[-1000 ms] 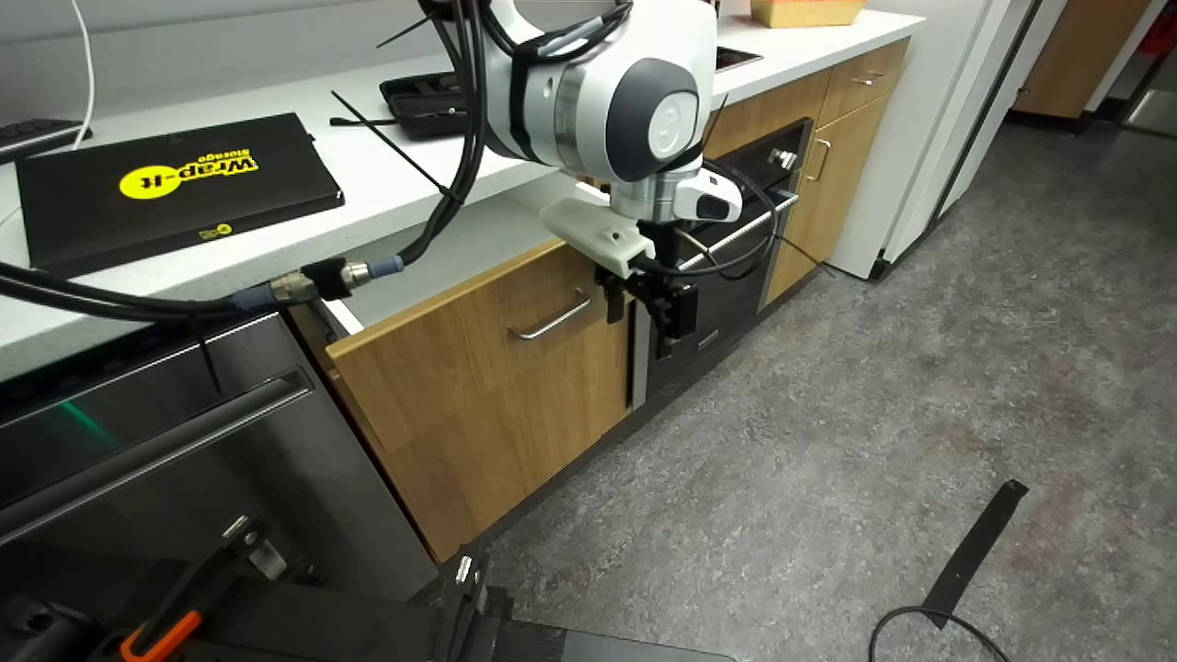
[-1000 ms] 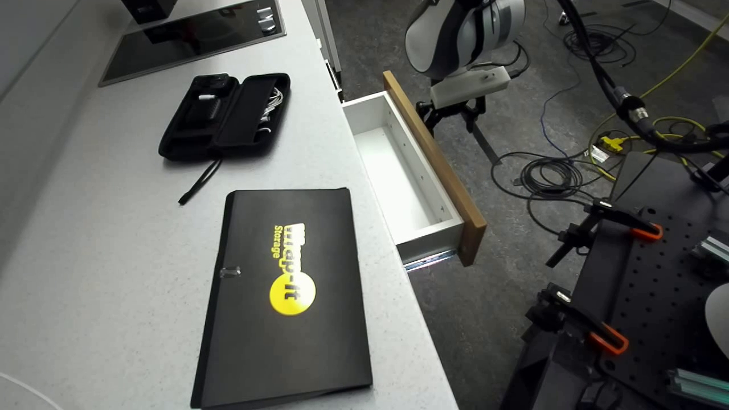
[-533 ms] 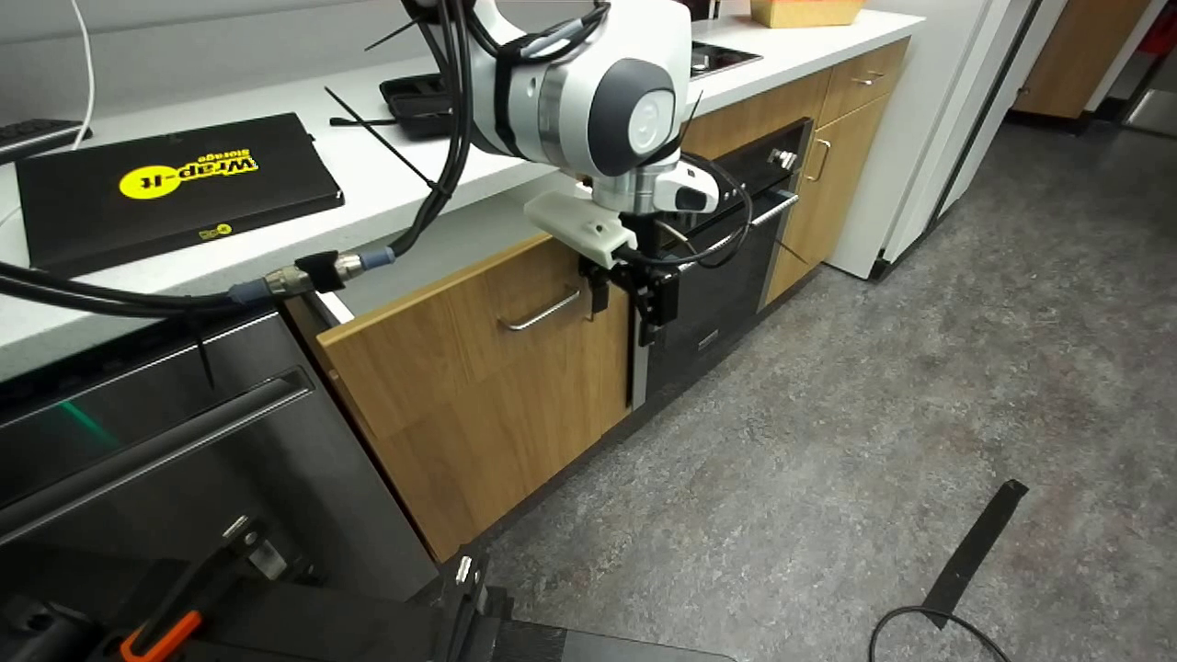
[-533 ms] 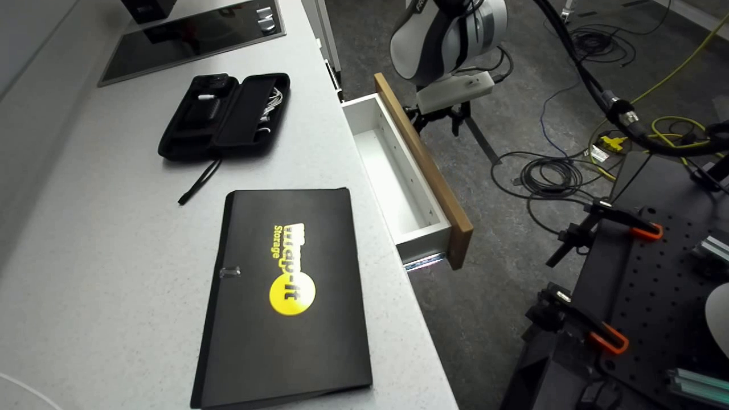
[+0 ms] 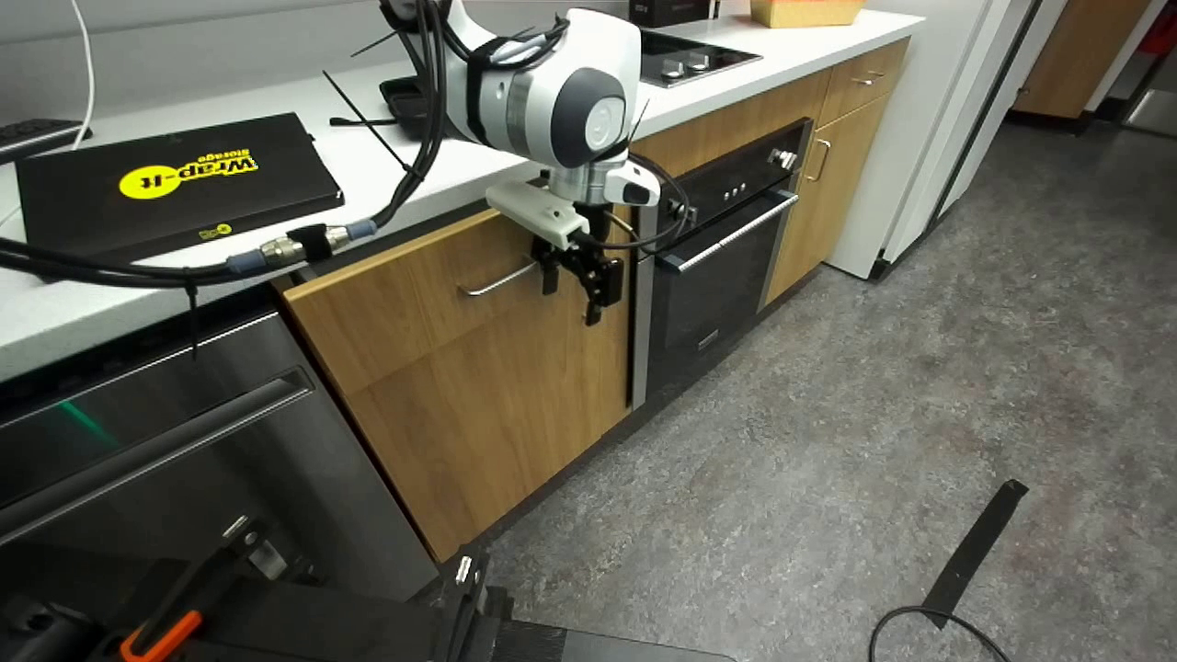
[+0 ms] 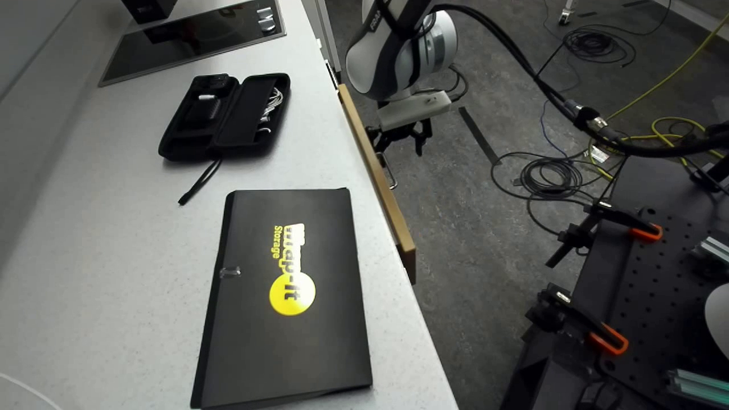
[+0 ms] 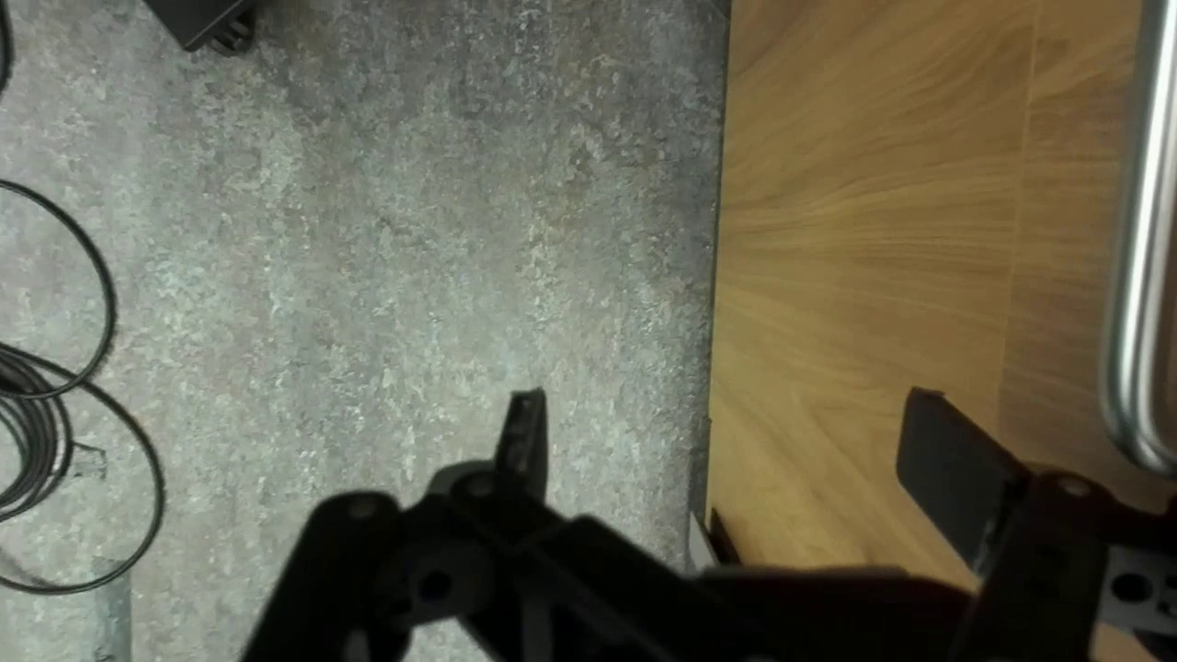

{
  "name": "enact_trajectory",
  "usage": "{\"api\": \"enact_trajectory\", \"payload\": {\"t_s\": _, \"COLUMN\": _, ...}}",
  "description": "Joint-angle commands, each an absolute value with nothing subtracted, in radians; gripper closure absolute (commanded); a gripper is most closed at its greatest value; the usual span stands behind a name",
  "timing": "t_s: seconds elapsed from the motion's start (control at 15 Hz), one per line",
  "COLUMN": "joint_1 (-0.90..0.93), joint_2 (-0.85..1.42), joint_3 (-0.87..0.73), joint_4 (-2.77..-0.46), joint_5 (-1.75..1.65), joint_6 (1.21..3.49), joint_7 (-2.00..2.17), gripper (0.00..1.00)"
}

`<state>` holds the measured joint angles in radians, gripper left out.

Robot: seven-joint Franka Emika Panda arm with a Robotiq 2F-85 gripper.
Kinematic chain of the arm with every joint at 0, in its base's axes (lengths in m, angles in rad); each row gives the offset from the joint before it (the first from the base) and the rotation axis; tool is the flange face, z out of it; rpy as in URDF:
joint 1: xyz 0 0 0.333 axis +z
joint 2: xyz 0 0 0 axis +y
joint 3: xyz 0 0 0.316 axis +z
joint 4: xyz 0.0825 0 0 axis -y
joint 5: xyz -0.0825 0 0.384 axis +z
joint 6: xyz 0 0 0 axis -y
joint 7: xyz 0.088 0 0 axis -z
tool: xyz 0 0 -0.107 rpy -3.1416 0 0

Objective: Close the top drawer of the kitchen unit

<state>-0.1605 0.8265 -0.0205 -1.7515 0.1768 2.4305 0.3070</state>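
Closing drawer (image 5: pixel 414 299): it slides inward, white inside vanishing from sight; nearly home, I judge, one more push.
My hand (image 7: pixel 726 423): spread wide, gripping nothing.

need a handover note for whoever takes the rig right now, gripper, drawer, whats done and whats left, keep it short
Gripper: open, holding nothing, at the front of the top drawer, beside one end of its silver handle; whether it touches is unclear.
Drawer: nearly shut; its front stands slightly out from the kitchen unit below it and juts past the edge of the countertop.
Done: drawer is most of the way in.
Left: probably a last push on the drawer front until it sits flush, then back the gripper away.
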Motion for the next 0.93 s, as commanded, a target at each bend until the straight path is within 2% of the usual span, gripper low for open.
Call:
{"api": "enact_trajectory", "payload": {"t_s": 0.0, "joint_1": -0.172, "joint_2": 0.924, "joint_3": 0.047, "joint_4": -1.575, "joint_5": 0.266, "joint_6": 2.328, "joint_7": 0.237, "gripper": 0.0}}
{"api": "enact_trajectory", "payload": {"t_s": 0.53, "joint_1": -0.196, "joint_2": 1.065, "joint_3": 0.098, "joint_4": -1.32, "joint_5": 0.336, "joint_6": 2.06, "joint_7": 0.136, "gripper": 0.0}}
{"api": "enact_trajectory", "payload": {"t_s": 0.6, "joint_1": -0.199, "joint_2": 1.069, "joint_3": 0.096, "joint_4": -1.305, "joint_5": 0.329, "joint_6": 2.028, "joint_7": 0.118, "gripper": 0.0}}
{"api": "enact_trajectory", "payload": {"t_s": 0.67, "joint_1": -0.2, "joint_2": 1.006, "joint_3": 0.032, "joint_4": -1.417, "joint_5": 0.294, "joint_6": 2.085, "joint_7": 0.133, "gripper": 0.0}}
{"api": "enact_trajectory", "payload": {"t_s": 0.87, "joint_1": -0.204, "joint_2": 1.025, "joint_3": 0.033, "joint_4": -1.383, "joint_5": 0.292, "joint_6": 2.05, "joint_7": 0.114, "gripper": 0.0}}
